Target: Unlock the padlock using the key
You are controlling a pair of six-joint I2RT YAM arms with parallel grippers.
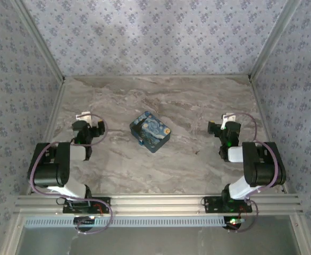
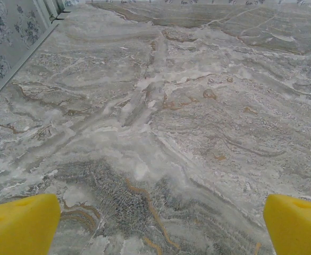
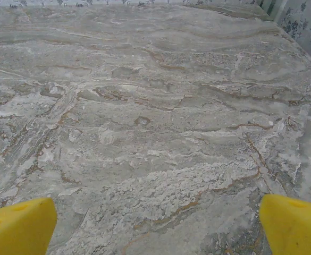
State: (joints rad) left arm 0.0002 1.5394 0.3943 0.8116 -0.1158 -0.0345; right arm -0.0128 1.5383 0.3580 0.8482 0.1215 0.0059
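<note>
Marble table [image 1: 198, 101]: grey-veined top. A box with a starry-night picture on its lid lies near its middle, turned cornerwise, between the two arms.
Left gripper [image 1: 89, 121]: yellow fingers [image 2: 19, 223] spread wide and holding nothing, low over bare stone, well left of the box.
Right gripper [image 1: 227, 122]: fingers [image 3: 293, 223] just as wide and empty, well right of the box.
Step in hand: probably the first reach. Find the key, whose place I cannot tell. Have one gripper steady the box by its dark sides, with the padlock's keyhole turned toward the other.
Room: open stone lies all round the box, so either arm can come straight inward.
Edges: the walls [image 1: 17, 79] stand close on each arm's outer side, so keep elbows swinging toward the centre.
</note>
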